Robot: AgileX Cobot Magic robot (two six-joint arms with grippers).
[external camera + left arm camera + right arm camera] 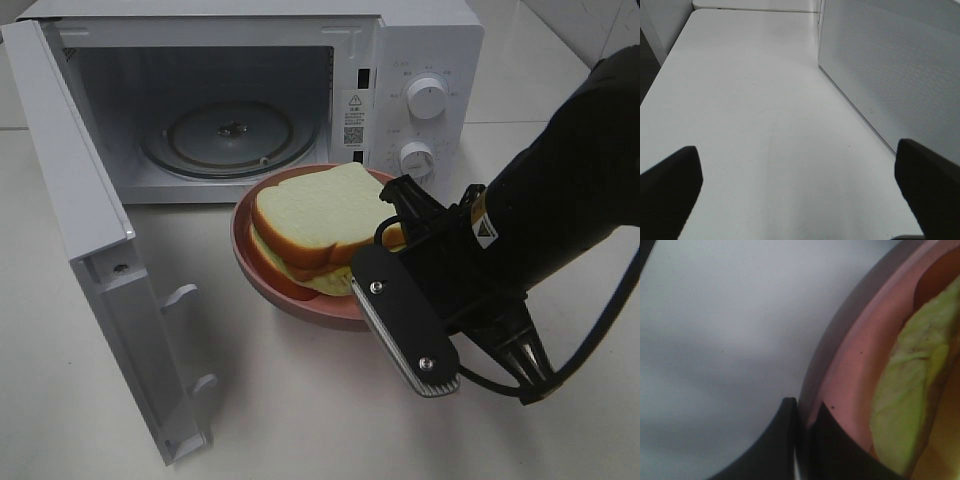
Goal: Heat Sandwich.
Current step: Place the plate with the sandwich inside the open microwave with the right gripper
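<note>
The sandwich [325,225], white bread with tan crust and green filling [905,410], lies on a round pink plate [300,300] just in front of the open microwave [230,110]. My right gripper [397,215] comes in from the right and is shut on the plate's right rim [840,370]; its fingers [785,445] pinch the edge from both sides. A shadow runs along the table beside the rim. My left gripper [800,200] does not show in the exterior high view. It hangs open over bare table, with nothing between its fingers [670,190].
The microwave door [110,280] swings out to the left, reaching toward the table's front. The glass turntable [228,135] inside is bare. The control panel with two knobs [425,100] is right of the cavity. A perforated white wall [890,70] stands beside my left gripper.
</note>
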